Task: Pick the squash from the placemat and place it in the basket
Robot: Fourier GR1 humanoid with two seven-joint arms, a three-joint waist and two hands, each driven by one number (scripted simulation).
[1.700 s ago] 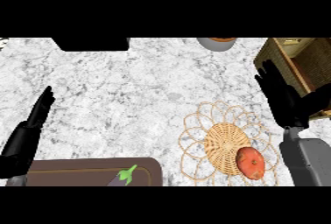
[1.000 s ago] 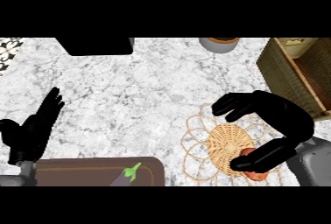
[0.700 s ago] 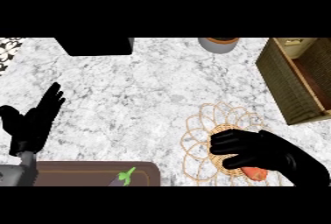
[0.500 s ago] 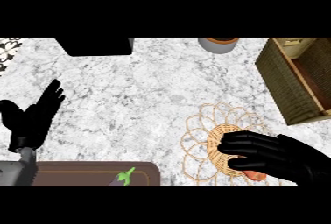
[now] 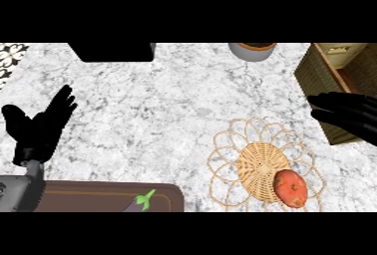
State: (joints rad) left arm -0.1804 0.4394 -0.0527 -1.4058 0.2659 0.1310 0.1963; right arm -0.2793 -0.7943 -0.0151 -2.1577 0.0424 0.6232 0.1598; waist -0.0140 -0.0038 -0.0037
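The orange-red squash (image 5: 290, 188) lies on the woven wicker placemat (image 5: 258, 162), at the lower right of its round centre. My right hand (image 5: 352, 115) is at the right edge, above and to the right of the squash and well apart from it. Its fingers point left, open and holding nothing. Behind that hand, in the right rear corner, stands the brown woven basket (image 5: 318, 74). At the left edge, my left hand (image 5: 38, 128) rests open with fingers up.
A dark brown board (image 5: 95, 198) at the lower left carries an eggplant (image 5: 142, 201) with a green stem. At the back stand a grey pot (image 5: 252, 50) and a black block (image 5: 110, 51). The counter (image 5: 162, 109) is white marble.
My right hand was spread over the squash on the placemat; it has pulled away to the right edge with nothing in it. The squash stays on the mat. The left hand barely moved.
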